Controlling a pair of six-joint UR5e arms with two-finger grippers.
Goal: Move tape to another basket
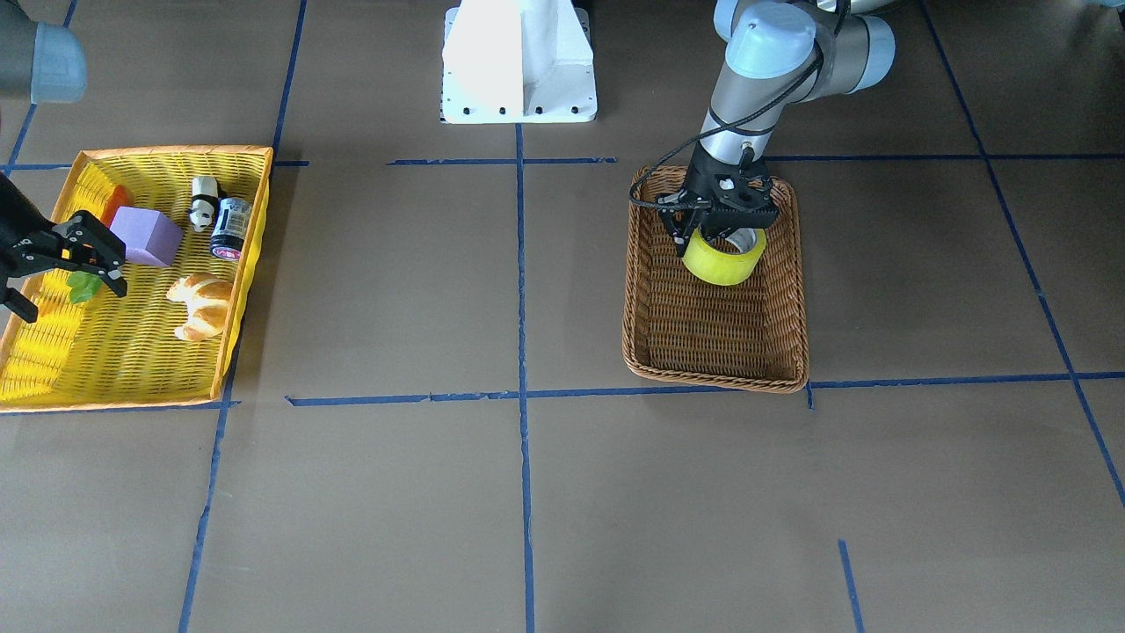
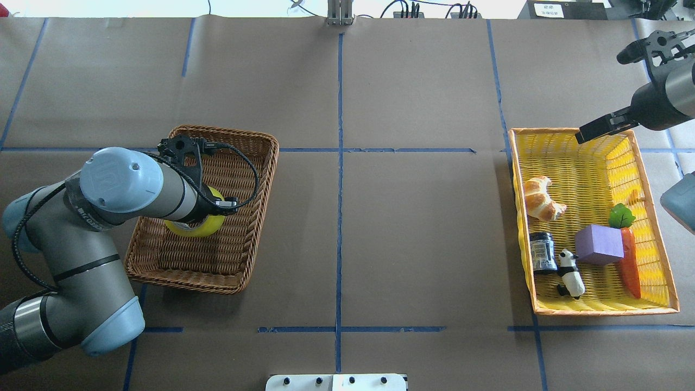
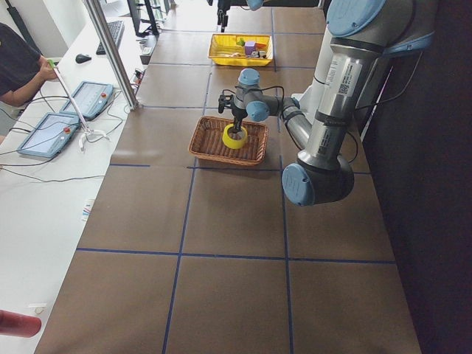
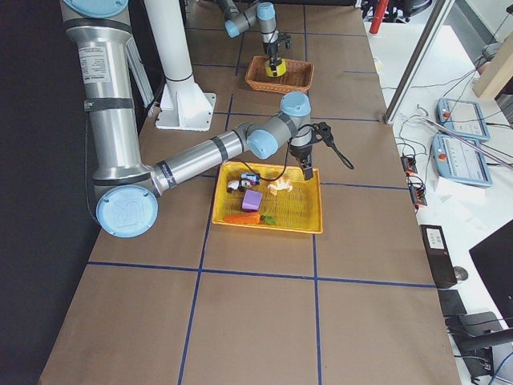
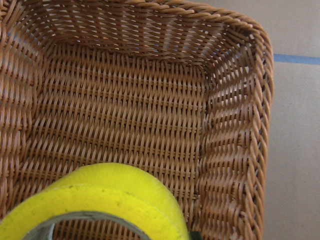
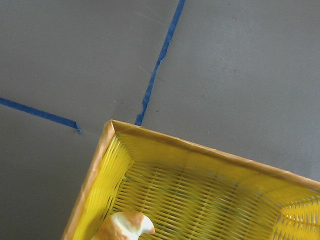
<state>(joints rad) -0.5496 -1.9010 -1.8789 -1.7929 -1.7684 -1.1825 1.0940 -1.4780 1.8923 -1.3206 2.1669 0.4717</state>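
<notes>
Left end effector point(image 1: 719, 230) is clamped on the tape point(image 1: 726, 260), which sits over the wicker basket point(image 1: 714, 380) near its middle. Bare weave shows on every side of the roll, and the raised rims stand apart from it. Contact with the basket floor: cannot tell. In the overhead view the arm hides most of the roll. Roll is tilted, translucent yellow, with a grey-white core. Right end effector point(image 1: 68, 283) is spread and holds nothing, above the yellow basket point(image 1: 176, 151) at the worktop's right.
</notes>
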